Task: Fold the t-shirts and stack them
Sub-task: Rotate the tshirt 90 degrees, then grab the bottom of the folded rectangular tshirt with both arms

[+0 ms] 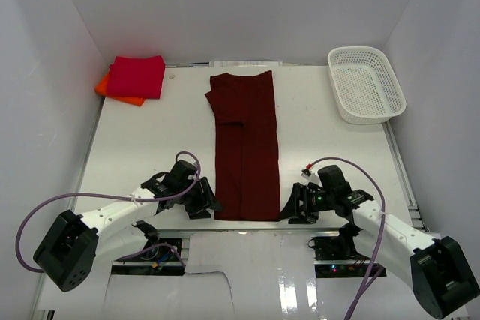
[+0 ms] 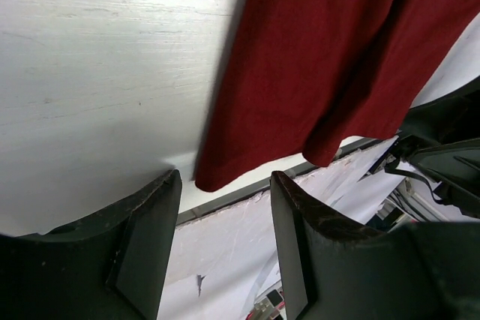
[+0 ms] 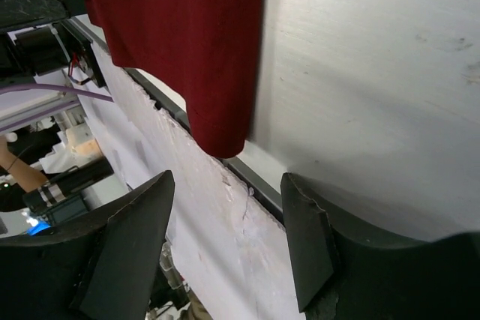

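Black left gripper [image 1: 205, 203] and black right gripper [image 1: 292, 210], jaws open and empty, flank near hem of lengthwise-folded dark maroon cloth t-shirt [image 1: 244, 148]; next: pinch corners, fold hem far.

Robotics lab cell, plain white walls [image 1: 225, 5], white table [image 1: 150, 148], two bolted robot arms [image 1: 105, 219]

A white table [image 1: 150, 148] stood inside a white enclosure. A plain back wall [image 1: 240, 5] rose at the far side, and a left wall [image 1: 37, 95] and a right wall [image 1: 442, 73] closed in the sides. A thin metal rail [image 1: 403, 174] ran along the table's right edge. At the near edge lay a glossy white sheet [image 1: 255, 286] that caught the glare. The light was bright and even, and the shadows were soft. Seen close, the tabletop showed fine streaks and small scuffs.
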`<state>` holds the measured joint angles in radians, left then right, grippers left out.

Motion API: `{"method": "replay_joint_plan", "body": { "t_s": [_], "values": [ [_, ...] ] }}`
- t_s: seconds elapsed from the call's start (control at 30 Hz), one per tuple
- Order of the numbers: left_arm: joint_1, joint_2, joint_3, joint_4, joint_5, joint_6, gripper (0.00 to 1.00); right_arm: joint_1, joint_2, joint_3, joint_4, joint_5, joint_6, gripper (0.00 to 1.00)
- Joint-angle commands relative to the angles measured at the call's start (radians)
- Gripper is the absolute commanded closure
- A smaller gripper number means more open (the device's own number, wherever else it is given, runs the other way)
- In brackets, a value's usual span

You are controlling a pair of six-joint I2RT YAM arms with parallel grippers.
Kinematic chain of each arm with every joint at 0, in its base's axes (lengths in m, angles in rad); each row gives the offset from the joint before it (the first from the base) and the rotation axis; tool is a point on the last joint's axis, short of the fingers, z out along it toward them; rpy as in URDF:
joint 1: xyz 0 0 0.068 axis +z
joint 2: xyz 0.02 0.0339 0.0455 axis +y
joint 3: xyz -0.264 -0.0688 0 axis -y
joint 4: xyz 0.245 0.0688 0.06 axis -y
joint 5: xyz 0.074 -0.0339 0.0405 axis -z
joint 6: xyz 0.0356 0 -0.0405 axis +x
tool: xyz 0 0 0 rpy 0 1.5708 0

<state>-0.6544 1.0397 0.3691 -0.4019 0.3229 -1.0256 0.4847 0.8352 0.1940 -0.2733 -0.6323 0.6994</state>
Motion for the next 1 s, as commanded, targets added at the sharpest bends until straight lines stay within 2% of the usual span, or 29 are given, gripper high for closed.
{"method": "replay_joint_plan", "body": {
  "t_s": [0.0,0.23,0.47,0.7,0.73,0.77,0.83,0.87,0.9,0.93,0.97],
  "values": [
    [0.002,0.017,-0.025,0.02,-0.005,-0.002,0.38,0.029,0.039,-0.016,0.078,0.006,0.06,0.34],
    [0.002,0.028,-0.022,0.023,-0.012,-0.001,0.38,0.1,0.122,-0.011,0.201,0.049,0.118,0.36],
    [0.002,0.013,-0.032,0.018,-0.012,-0.004,0.38,0.111,0.173,0.002,0.261,0.092,0.135,0.49],
    [0.002,0.006,-0.036,0.014,-0.022,-0.001,0.38,0.111,0.217,0.018,0.313,0.12,0.126,0.51],
    [0.002,0.01,-0.038,0.015,-0.024,-0.001,0.38,0.111,0.231,0.019,0.316,0.118,0.126,0.53],
    [0.002,0.011,-0.038,0.017,-0.024,0.001,0.38,0.111,0.237,0.021,0.316,0.114,0.124,0.63],
    [0.002,0.016,-0.039,0.018,-0.027,0.004,0.38,0.111,0.245,0.021,0.321,0.114,0.124,0.7],
    [0.002,0.017,-0.038,0.02,-0.03,0.004,0.38,0.112,0.245,0.021,0.318,0.117,0.123,0.82],
    [0.002,0.02,-0.039,0.021,-0.031,0.007,0.38,0.111,0.242,0.021,0.313,0.12,0.121,0.88],
    [0.002,0.025,-0.041,0.028,-0.033,0.009,0.38,0.111,0.234,0.021,0.306,0.12,0.121,0.92],
    [0.002,0.029,-0.045,0.031,-0.033,0.01,0.38,0.111,0.231,0.021,0.303,0.12,0.121,0.92]
  ]
}}
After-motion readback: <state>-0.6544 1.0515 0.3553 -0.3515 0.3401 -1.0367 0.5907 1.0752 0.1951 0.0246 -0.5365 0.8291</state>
